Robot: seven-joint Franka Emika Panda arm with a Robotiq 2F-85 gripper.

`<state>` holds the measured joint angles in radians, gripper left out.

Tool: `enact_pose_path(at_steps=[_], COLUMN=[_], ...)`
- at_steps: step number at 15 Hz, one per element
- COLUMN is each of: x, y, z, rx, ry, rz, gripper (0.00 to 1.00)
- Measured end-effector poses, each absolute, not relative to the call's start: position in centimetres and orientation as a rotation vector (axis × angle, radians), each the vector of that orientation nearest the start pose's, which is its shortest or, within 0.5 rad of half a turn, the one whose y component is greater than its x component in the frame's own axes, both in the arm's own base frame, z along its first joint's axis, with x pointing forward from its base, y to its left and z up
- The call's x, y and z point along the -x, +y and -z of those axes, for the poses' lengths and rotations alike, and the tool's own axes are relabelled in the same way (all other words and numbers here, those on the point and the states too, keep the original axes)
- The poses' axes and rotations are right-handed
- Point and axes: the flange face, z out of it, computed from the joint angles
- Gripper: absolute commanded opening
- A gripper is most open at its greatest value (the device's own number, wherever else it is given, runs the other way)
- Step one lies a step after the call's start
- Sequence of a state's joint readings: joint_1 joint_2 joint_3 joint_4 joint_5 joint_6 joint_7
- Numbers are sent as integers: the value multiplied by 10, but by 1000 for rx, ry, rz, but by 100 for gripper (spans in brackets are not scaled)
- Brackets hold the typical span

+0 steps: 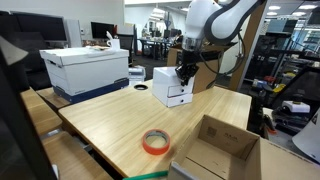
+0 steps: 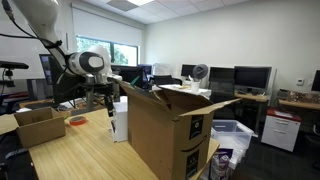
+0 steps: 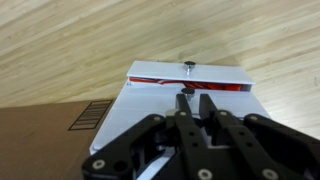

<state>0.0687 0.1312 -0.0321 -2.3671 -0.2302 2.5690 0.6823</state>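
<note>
- The gripper (image 1: pixel 186 72) hangs straight over the white box (image 1: pixel 172 85). The box stands toward the far edge of the wooden table (image 1: pixel 100 125) and rests flat on the tabletop, not lifted.
- In the wrist view the fingertips (image 3: pixel 180 103) are drawing together over the box's top, just short of a small dark knob (image 3: pixel 187 65) at its edge. I cannot tell whether they pinch anything thin between them.
- A red strip (image 3: pixel 150 84) shows in the gap behind the front of the box's lower drawer, which is slightly open.
- Judged from this, the reach to the box looks done and the fingers are still closing. No lift, further opening or shift of the box is visible yet.
- The orange tape roll (image 1: pixel 154 142) lies untouched near the table's near edge, beside an open cardboard box (image 1: pixel 220 150).
</note>
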Motion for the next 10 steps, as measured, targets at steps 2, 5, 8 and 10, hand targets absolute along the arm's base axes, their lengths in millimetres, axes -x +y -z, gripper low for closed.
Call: enact_pose_path(at_steps=[2,5,8,10], x=[-514,-514,-514,-512], y=[22,22,22,22], z=[-277,-277,-278,-278], rx=[3155,3155,3155,3155], ry=[732,732,732,732], rz=[184,184,183,182], gripper=[7,7,7,7])
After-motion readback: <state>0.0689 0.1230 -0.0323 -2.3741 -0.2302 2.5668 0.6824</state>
